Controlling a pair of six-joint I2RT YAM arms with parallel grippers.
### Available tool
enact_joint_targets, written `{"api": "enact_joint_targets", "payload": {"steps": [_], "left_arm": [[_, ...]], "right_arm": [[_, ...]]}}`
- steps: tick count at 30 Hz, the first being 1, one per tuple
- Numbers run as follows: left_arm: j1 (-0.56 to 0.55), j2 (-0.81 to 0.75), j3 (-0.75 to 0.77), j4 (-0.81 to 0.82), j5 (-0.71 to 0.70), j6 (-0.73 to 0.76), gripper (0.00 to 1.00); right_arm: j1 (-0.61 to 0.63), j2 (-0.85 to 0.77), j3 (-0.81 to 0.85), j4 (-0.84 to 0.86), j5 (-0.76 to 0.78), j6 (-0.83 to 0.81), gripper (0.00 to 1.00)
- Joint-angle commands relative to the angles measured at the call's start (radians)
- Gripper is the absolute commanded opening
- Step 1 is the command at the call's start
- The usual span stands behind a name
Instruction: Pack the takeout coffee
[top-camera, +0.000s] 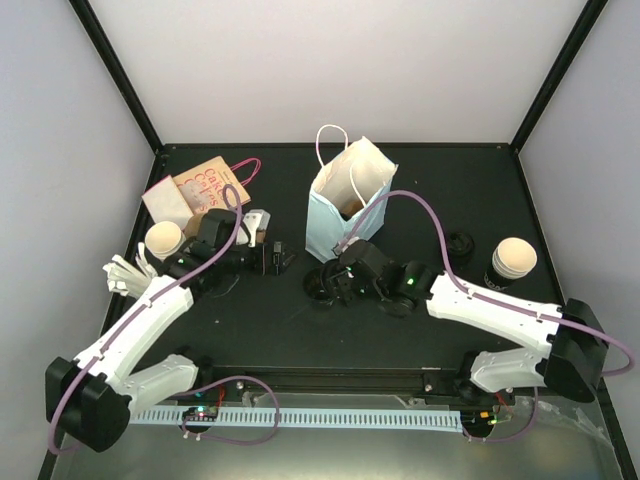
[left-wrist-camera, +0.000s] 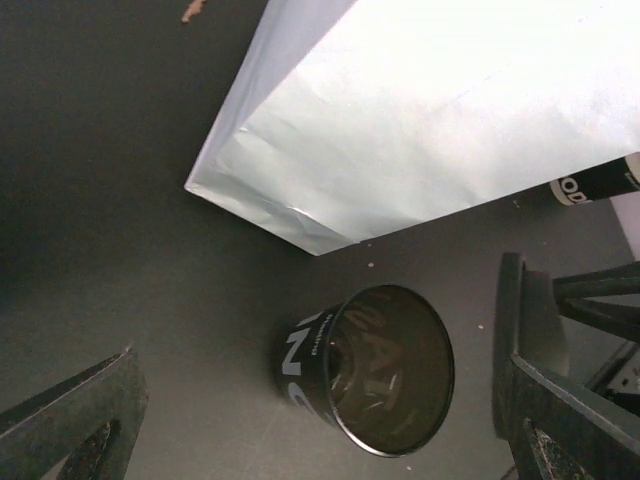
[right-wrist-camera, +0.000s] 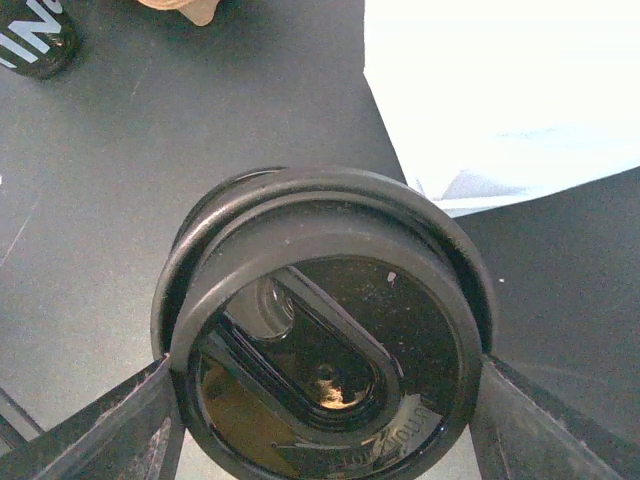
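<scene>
Black table, open cup, lid in right end effector

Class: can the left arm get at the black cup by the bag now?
Probably yes: left gripper is open, bare table up to the cup, though the right gripper holding a lid crowds it.

Black tabletop, pale, perhaps lilac walls, black corner posts, soft even light.
</scene>
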Motion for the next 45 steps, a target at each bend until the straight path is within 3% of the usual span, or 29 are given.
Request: {"api": "enact_joint_targets", "payload": {"steps": [1, 11, 27, 45], "left_arm": [[0.011, 0.036, -0.001, 0.051, 0.096, -0.035, 0.99], [0.013, 0.095, -0.053, 0.152, 0.166, -0.107, 0.92], [0.014, 0.147, -0.075, 0.160, 0.193, -0.106, 0.78], [0.014, 0.155, -0.111, 0.196, 0.204, -0.114, 0.75]], "right_arm": [[0.010, 0.029, 0.031, 0.061, 0.010, -0.047, 0.75], [0.025, 0.102, 0.056, 0.080, 0.027, -0.081, 0.75], [0.032, 0.178, 0.091, 0.112, 0.013, -0.108, 0.75], [0.035, 0.270, 0.143, 0.064, 0.003, -0.126, 0.75]]}}
